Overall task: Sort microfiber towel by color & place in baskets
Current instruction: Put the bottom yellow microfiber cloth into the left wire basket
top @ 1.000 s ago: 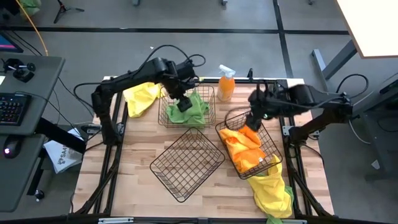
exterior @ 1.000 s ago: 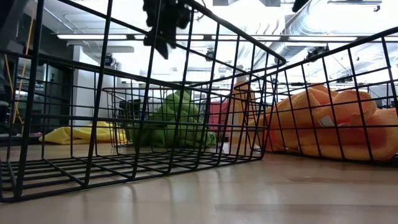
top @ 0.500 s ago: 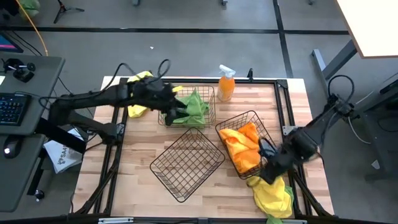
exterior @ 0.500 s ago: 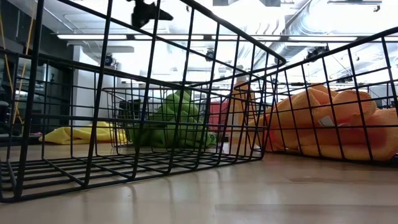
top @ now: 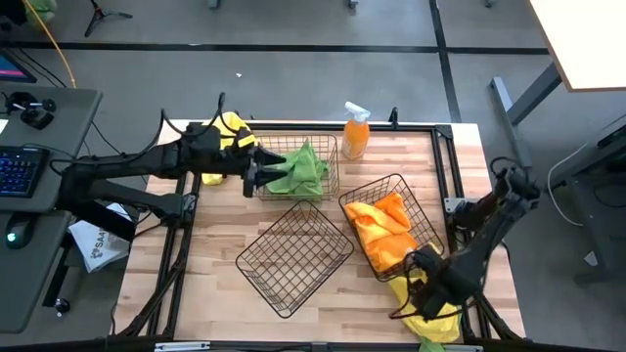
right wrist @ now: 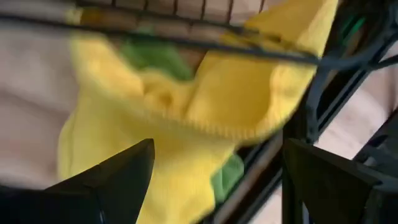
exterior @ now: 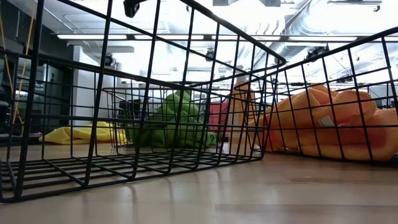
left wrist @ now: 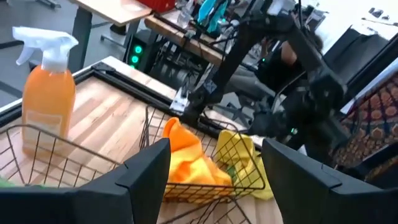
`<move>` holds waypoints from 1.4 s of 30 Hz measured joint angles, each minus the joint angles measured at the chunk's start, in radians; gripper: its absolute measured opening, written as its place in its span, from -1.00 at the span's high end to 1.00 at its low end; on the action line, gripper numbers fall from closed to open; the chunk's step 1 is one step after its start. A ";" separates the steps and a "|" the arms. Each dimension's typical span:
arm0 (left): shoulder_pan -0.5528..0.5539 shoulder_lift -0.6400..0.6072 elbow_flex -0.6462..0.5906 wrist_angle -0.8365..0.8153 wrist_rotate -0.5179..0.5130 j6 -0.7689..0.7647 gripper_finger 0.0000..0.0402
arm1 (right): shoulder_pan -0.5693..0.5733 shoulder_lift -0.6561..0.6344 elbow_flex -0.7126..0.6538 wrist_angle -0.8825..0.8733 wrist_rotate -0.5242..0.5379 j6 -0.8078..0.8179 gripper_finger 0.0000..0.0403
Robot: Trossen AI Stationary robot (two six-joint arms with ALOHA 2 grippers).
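Three dark wire baskets stand on the table. The far basket [top: 298,168] holds green towels [top: 305,168], the right basket [top: 389,230] holds orange towels [top: 377,230], and the middle basket [top: 293,256] holds nothing. One yellow towel [top: 225,132] lies at the far left, partly under my left arm. A yellow pile [top: 435,308] with green bits lies at the near right corner. My left gripper [top: 254,176] [left wrist: 216,146] is open and empty high above the far basket's left edge. My right gripper [top: 413,293] [right wrist: 219,146] is open just over the yellow pile [right wrist: 155,106].
An orange spray bottle [top: 355,132] stands at the far edge, right of the far basket. The table frame's rail [top: 460,210] runs along the right side beside my right arm. Bare wood [top: 210,235] lies left of the middle basket.
My left gripper rose and turned above the green towels and is now high above the far basket's left edge. My right gripper left the orange towels' basket, swung toward the near right corner and came down over the yellow pile. The towels in the baskets stayed put.
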 joint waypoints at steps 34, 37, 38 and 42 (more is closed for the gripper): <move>0.069 -0.177 0.000 0.478 0.071 0.003 -0.20 | -0.105 -0.132 1.007 0.147 0.891 -1.080 0.99; 0.074 -0.188 0.000 0.475 0.076 0.003 -0.20 | -0.230 -0.127 1.017 0.400 0.790 -1.428 1.00; 0.074 -0.189 0.000 0.476 0.076 0.003 -0.20 | -0.273 -0.118 1.017 0.472 0.727 -1.509 1.00; 0.074 -0.197 0.000 0.476 0.076 0.003 -0.20 | -0.416 -0.055 1.017 0.643 0.458 -1.662 1.00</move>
